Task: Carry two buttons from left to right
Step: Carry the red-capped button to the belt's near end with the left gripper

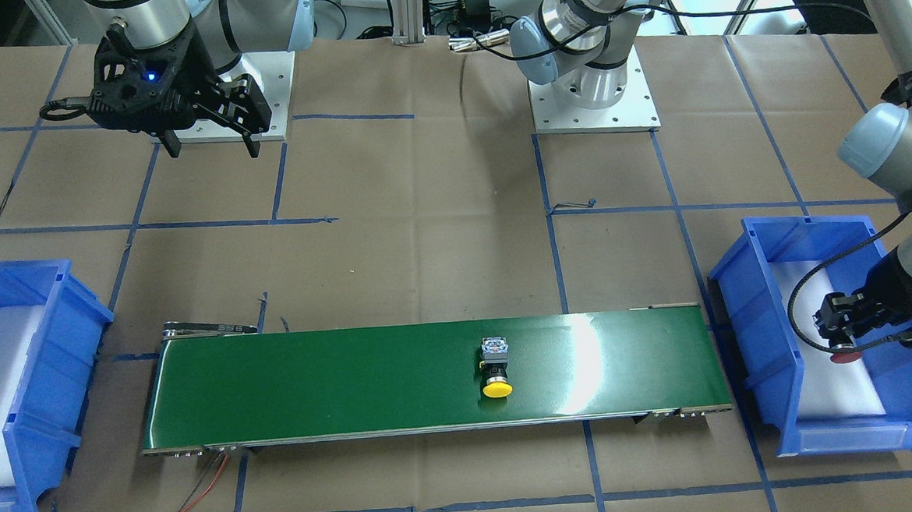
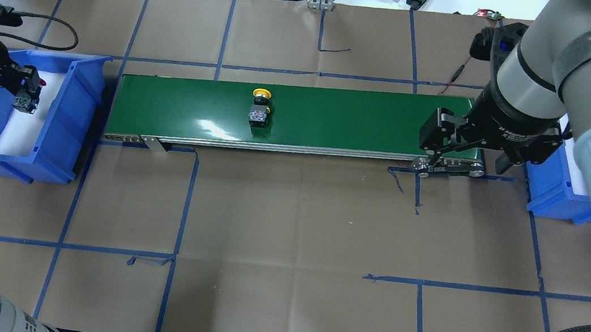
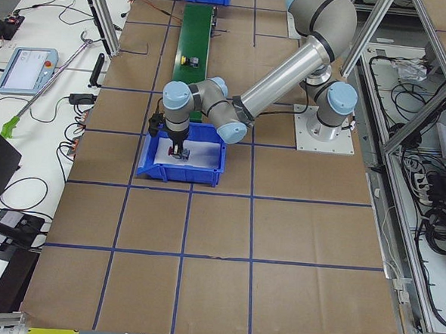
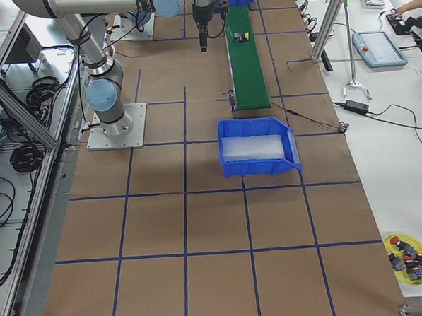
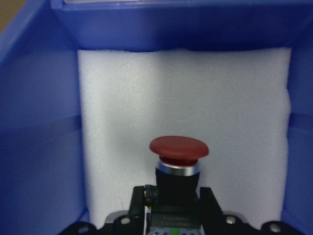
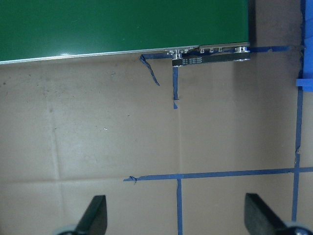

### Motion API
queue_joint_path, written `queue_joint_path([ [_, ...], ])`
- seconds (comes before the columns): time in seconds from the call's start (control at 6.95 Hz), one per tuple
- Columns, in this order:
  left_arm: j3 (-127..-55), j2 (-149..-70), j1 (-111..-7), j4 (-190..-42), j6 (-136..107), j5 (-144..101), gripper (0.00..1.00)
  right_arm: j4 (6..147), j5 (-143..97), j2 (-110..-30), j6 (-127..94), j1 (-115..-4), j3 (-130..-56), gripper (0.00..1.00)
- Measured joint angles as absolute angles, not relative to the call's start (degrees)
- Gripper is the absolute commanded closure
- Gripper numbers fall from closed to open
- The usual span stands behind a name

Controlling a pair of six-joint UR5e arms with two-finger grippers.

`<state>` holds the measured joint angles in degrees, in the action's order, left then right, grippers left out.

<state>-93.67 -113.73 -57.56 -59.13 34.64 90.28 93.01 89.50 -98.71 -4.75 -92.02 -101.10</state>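
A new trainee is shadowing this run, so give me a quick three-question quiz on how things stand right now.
1. True or false: the yellow button lies on its side on the green belt.
2. Which claw grips the red button? A left, B right, C neither.
3. Fill in: the jaws of the right claw stand ____.
Key: 1 true; 2 A, the left claw, inside the blue bin; 3 open.

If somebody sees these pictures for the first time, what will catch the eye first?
The green belt across the table's middle, with the yellow button lying on it. At the robot's left, the left gripper is shut on the red button inside a blue bin. The right gripper hangs open near the belt's other end.
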Motion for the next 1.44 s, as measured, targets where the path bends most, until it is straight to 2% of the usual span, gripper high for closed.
queue_joint_path([
  [0.58,-82.7,-109.0,-57.7,-80.4,34.2,90.5,0.84,95.9,89.5,-97.5,-4.7,-92.0,-100.9,0.00],
  [1.01,-82.1,-107.4,-60.7,-83.8,27.3,89.8,0.84,96.9,89.6,-97.1,-4.6,-92.0,-100.9,0.00],
  [1.44,-82.8,-105.9,-70.9,-83.9,12.7,89.6,0.86,97.3,89.6,-96.9,-4.5,-92.0,-101.0,0.00],
])
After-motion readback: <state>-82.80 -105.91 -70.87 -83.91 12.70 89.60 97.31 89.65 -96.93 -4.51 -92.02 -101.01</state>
